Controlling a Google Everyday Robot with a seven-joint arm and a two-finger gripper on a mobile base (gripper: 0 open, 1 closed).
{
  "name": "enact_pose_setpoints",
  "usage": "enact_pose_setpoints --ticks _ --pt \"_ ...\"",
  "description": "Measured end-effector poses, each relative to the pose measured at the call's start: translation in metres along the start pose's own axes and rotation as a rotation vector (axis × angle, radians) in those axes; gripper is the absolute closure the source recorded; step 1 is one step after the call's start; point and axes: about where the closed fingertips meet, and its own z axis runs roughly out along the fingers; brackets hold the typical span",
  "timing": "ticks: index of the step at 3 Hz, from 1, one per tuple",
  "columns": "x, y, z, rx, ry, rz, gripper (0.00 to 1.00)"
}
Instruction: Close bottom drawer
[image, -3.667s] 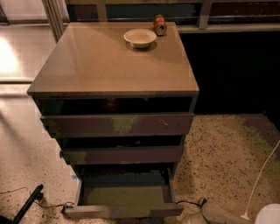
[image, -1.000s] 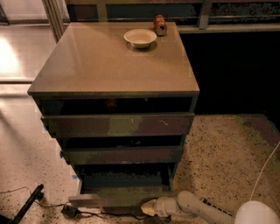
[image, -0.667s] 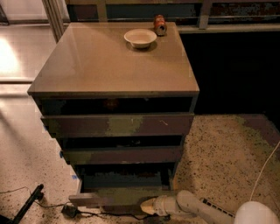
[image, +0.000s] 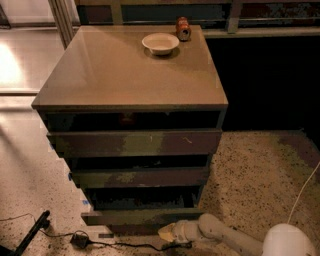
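Note:
The bottom drawer (image: 137, 216) is the narrowest, lowest front of the brown cabinet (image: 131, 75), dark brown-grey and handle-less. It stands partly out, with a broad band of its dark inside showing behind the front. My gripper (image: 167, 232) is at the end of the white arm (image: 225, 237) low at the frame's bottom, pressed against the drawer front's lower right part.
Above are the mid-width front (image: 140, 177) and the widest front (image: 135, 142) with a pale scuffed patch. A white bowl (image: 160, 43) and a small can (image: 183, 28) sit on the cabinet top. A black cable and plug (image: 80, 240) lie on the speckled floor at left.
The bottom drawer has slid inward from well pulled out to partly open. My arm came in from the right and the gripper moved forward against the drawer front.

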Motion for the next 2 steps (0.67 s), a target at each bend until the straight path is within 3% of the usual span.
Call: enact_pose_setpoints --ticks 2 --pt "-0.019 -0.006 0.017 0.017 -0.092 -0.028 1.0"
